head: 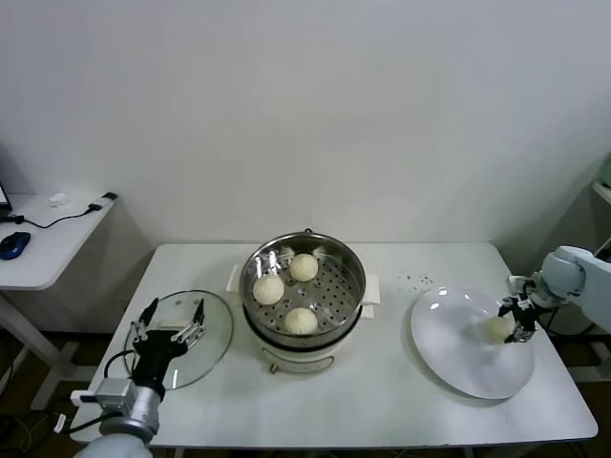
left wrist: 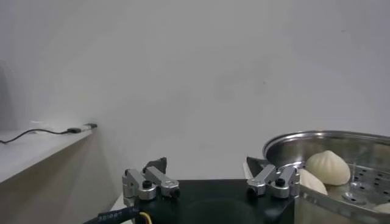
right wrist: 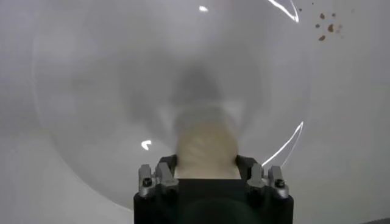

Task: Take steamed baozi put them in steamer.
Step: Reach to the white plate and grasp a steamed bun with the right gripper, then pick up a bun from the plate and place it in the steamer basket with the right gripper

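Note:
The steamer (head: 357,278) stands mid-table with three baozi on its perforated tray: one at the back (head: 304,267), one on the left (head: 268,288), one at the front (head: 301,321). The fourth baozi (head: 498,328) is at the right edge of the white plate (head: 458,358). My right gripper (head: 513,321) is closing on it, with a finger on each side; the right wrist view shows the bun (right wrist: 206,146) filling my right gripper (right wrist: 206,165). My left gripper (head: 172,320) is open and empty over the glass lid (head: 216,342).
The left wrist view shows my left gripper (left wrist: 210,173) beside the steamer's rim (left wrist: 304,141) and a baozi (left wrist: 328,167). Small crumbs (head: 416,281) lie behind the plate. A side table (head: 43,253) with a cable and mouse stands far left.

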Tool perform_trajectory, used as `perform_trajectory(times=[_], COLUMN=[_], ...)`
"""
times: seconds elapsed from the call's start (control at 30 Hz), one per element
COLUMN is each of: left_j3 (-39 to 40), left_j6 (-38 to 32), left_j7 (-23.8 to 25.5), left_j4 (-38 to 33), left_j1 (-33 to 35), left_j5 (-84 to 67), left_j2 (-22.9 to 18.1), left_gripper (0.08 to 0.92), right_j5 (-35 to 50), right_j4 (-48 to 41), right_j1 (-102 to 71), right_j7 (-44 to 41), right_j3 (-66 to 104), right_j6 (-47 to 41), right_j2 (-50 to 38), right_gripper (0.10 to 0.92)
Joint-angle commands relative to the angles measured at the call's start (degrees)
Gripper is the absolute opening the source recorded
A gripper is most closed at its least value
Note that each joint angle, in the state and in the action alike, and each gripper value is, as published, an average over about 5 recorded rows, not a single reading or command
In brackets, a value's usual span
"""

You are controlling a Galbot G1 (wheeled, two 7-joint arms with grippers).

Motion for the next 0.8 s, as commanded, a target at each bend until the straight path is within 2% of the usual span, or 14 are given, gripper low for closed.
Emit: perform_trajectory(times=[0.03,0.23,0.43,0.6,0.8], left_j3=[0.1,0.0,0.4,0.6,0.7], left_j6=[0.0,0.0,-0.1,0.0,0.0], left_j7=[0.0,0.0,0.1,0.0,-0.1], left_j4=[-0.2,-0.5,-0.4,-0.4,-0.4], left_j1=[0.0,0.2,0.1,-0.3,-1.0], left_j5=[0.0,-0.2,-0.6,-1.1,-2.0], left_j2=[0.1,0.5,0.8,1.1,1.3], left_gripper=[0.823,0.823,0.823,0.823,0.823], right_j5=[6.2,22.1,40.3,49.7,53.5], right_j4=[7.6,17.8,27.4,29.1,29.4], right_j1=[12.8,37.4,54.6,57.6,53.2], right_j7=[0.5,1.6,3.5,5.5,9.2], right_j3=[-9.3,-29.6,-37.8,-35.1,-31.4], right_j6=[-2.5,-6.3,-11.5,-14.9,-18.2], right_j2=[-1.5,1.4,10.5,19.9,28.7], right_gripper=[0.654,0.653,0.653,0.653,0.653])
